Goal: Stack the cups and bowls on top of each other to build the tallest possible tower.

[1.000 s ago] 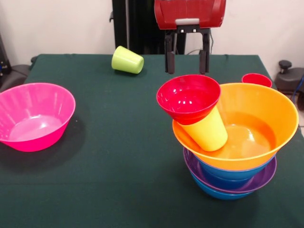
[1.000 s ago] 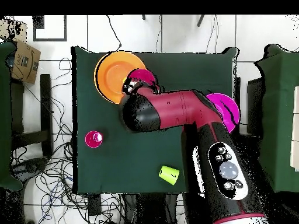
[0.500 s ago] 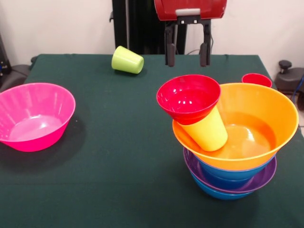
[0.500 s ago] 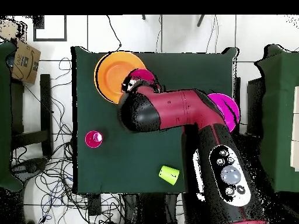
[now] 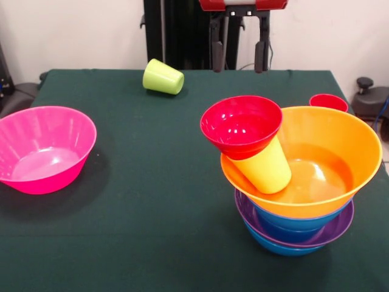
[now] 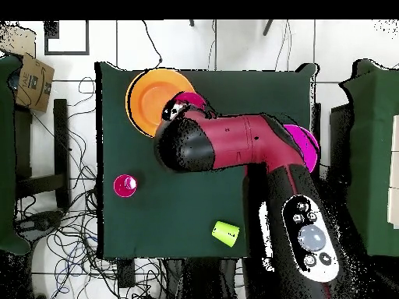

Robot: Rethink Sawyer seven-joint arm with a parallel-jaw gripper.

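Note:
The tower stands near right: blue and purple bowls (image 5: 295,234) at the bottom, with a wide orange bowl (image 5: 331,164) (image 6: 152,101) on them. Inside the orange bowl a yellow cup (image 5: 267,167) leans, and a small red bowl (image 5: 241,126) (image 6: 191,101) sits tilted on it. My gripper (image 5: 238,67) hangs open and empty well above the red bowl. A big pink bowl (image 5: 42,149) (image 6: 310,144) rests alone at the left. The lime green cup (image 5: 163,77) (image 6: 226,232) lies on its side at the far edge. A red cup (image 5: 329,102) (image 6: 125,185) stands upright behind the orange bowl.
The dark green table (image 5: 152,201) reaches its right edge just past the tower. In the overhead view the red arm (image 6: 234,148) covers the gripper and part of the pink bowl. Cables and a cardboard box (image 6: 31,78) lie off the table.
The gripper has risen straight up from just above the red bowl toward the top edge, still open. The bowls and cups have not moved.

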